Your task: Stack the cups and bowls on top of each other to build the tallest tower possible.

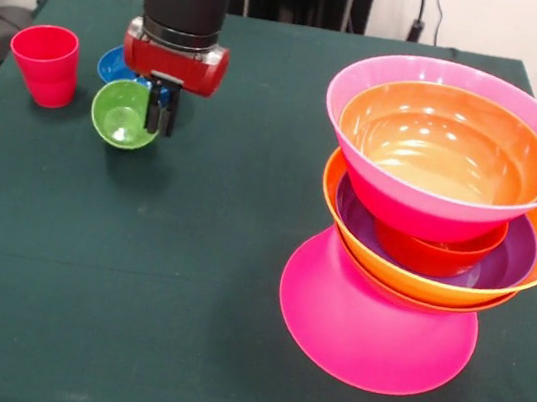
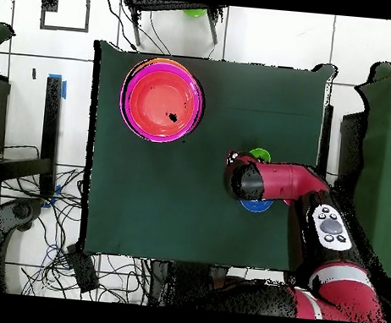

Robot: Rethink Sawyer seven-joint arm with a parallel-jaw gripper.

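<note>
Green cup [image 1: 124, 113] at end effector [image 1: 160, 114]; red cup [image 1: 45, 64] apart.

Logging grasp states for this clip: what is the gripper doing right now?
Gripper: shut on the rim of the lime green plastic cup, which is held tipped just above the table.

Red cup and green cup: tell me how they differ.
The red cup stands upright, mouth up; the green cup is tipped, its mouth facing the front camera. The red cup stands free near the table edge; the green cup has the gripper at its rim, fingers together. Both are small plastic tumblers, not yet on the tower.
</note>
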